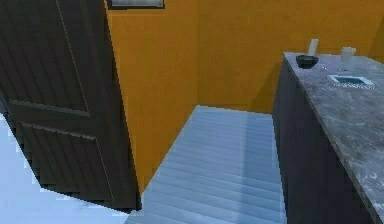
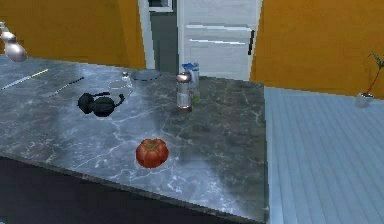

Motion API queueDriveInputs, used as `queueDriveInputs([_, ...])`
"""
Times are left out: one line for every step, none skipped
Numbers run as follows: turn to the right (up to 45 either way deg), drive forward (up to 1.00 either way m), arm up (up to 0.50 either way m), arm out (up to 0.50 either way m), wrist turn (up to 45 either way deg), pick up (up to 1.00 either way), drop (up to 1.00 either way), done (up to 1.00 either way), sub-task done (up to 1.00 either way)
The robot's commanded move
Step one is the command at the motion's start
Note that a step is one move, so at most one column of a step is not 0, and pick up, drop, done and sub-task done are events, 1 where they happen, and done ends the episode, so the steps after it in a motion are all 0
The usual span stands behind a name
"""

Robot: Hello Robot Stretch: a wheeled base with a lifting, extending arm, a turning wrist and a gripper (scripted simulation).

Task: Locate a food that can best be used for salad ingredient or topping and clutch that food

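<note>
Near the desk's front edge: we see a red tomato [image 2: 152, 153] lying on the grey marble desk [image 2: 230, 140], well apart from the rest.
Toward the desk's far edge: a slim bottle [image 2: 184, 92] stands upright, a blue-and-white carton [image 2: 191, 72] just behind it.
Left of the bottle: a black rounded object [image 2: 98, 103] we cannot name.
Pincer: we cannot tell its state.
</note>
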Motion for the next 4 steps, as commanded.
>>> queueDriveInputs([0.0, 0.0, 0.5, 0.0, 0.0, 0.0, 0.0, 0.0, 0.0])
queueDriveInputs([0.0, 0.0, 0.38, 0.0, 0.0, 0.0, 0.0, 0.0, 0.0])
queueDriveInputs([0.0, 0.0, 0.0, 0.18, 0.0, 0.0, 0.0, 0.0, 0.0])
queueDriveInputs([0.0, 0.0, 0.0, 0.0, 45.0, 0.0, 0.0, 0.0, 0.0])
